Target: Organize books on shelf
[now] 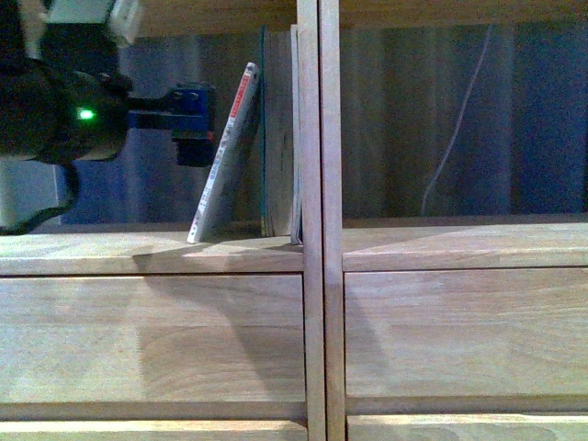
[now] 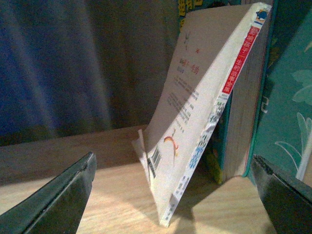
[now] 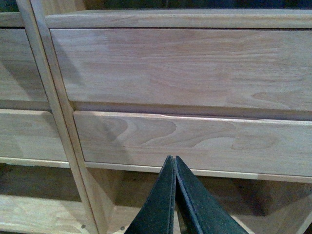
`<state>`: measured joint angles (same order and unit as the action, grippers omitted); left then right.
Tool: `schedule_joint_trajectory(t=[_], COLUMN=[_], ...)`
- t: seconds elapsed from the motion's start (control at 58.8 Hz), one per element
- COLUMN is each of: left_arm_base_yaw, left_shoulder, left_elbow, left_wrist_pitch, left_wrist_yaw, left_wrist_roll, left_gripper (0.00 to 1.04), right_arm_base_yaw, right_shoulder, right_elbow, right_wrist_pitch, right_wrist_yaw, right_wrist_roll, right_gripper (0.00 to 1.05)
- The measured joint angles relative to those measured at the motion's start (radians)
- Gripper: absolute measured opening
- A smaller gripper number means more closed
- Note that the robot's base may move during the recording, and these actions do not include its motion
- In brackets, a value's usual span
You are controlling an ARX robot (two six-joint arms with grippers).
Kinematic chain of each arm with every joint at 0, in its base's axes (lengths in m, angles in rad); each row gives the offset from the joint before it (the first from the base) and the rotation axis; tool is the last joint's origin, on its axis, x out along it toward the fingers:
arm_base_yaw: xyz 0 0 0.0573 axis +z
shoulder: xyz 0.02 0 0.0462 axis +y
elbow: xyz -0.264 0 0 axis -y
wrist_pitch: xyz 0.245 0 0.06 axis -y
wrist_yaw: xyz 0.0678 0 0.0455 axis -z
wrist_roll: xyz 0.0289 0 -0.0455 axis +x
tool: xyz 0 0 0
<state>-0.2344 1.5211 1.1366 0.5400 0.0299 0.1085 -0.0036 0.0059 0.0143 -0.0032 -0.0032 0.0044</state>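
Leaning paperback in the left cubby, waiting to be stood upright.

The thin pale paperback with a grey-white spine and a red block near its top (image 1: pixel 225 152) slants in the left cubby of the large light-wood shelf (image 1: pixel 312 248), its top resting against the taller teal-edged, tan-paged books (image 1: pixel 276 138) beside the double upright. The left pincer (image 2: pixel 170 195) hangs just beside it, fingers spread wide to either side. Next, I judge, it must push the book vertical. The right pincer (image 3: pixel 174 195) is pressed together, empty, by the drawer fronts.
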Motion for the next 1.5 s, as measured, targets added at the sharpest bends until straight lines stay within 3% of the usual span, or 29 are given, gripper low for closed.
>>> schedule_joint_trajectory(t=[0.034, 0.119, 0.221, 0.323, 0.391, 0.459, 0.578, 0.629, 0.731, 0.799, 0.85, 1.003, 1.088, 1.497], left_arm_base_yaw=[0.014, 0.069, 0.203, 0.225, 0.225, 0.228, 0.234, 0.233, 0.233, 0.233, 0.233, 0.233, 0.233, 0.233], left_shoulder=[-0.041, -0.184, -0.487, -0.576, -0.615, -0.644, -0.707, -0.732, -0.782, -0.827, -0.845, -0.912, -0.965, -1.131], left_elbow=[-0.040, -0.173, -0.405, -0.455, -0.447, -0.492, -0.631, -0.672, -0.752, -0.824, -0.849, -0.927, -0.974, -1.069], left_wrist_pitch=[0.003, 0.028, -0.048, -0.058, -0.209, -0.269, -0.234, -0.216, -0.183, -0.164, -0.158, -0.147, -0.148, -0.219], left_wrist_yaw=[0.019, 0.085, 0.275, 0.308, 0.126, 0.010, -0.031, -0.030, -0.029, -0.030, -0.030, -0.030, -0.030, -0.030], left_wrist_roll=[-0.006, -0.023, -0.100, -0.128, -0.120, -0.120, -0.120, -0.119, -0.117, -0.117, -0.118, -0.116, -0.116, -0.114], left_gripper=[0.97, 0.97, 0.97, 0.97, 0.87, 0.77, 0.55, 0.47, 0.29, 0.11, 0.03, 0.03, 0.03, 0.03], right_arm_base_yaw=[0.000, 0.000, 0.000, 0.000, 0.000, 0.000, 0.000, 0.000, 0.000, 0.000, 0.000, 0.000, 0.000, 0.000], right_shoulder=[0.000, 0.000, 0.000, 0.000, 0.000, 0.000, 0.000, 0.000, 0.000, 0.000, 0.000, 0.000, 0.000, 0.000], right_elbow=[0.000, 0.000, 0.000, 0.000, 0.000, 0.000, 0.000, 0.000, 0.000, 0.000, 0.000, 0.000, 0.000, 0.000], right_wrist_pitch=[0.000, 0.000, 0.000, 0.000, 0.000, 0.000, 0.000, 0.000, 0.000, 0.000, 0.000, 0.000, 0.000, 0.000], right_wrist_yaw=[0.000, 0.000, 0.000, 0.000, 0.000, 0.003, -0.001, 0.000, 0.000, 0.000, 0.000, 0.000, 0.000, 0.000], right_wrist_roll=[-0.001, -0.002, -0.002, -0.002, -0.002, -0.002, -0.002, -0.001, -0.001, -0.002, -0.002, -0.001, -0.002, -0.002], right_gripper=[0.04, 0.17, 0.43, 0.61, 0.72, 0.82, 0.99, 0.96, 0.80, 0.63, 0.54, 0.27, 0.04, 0.03])
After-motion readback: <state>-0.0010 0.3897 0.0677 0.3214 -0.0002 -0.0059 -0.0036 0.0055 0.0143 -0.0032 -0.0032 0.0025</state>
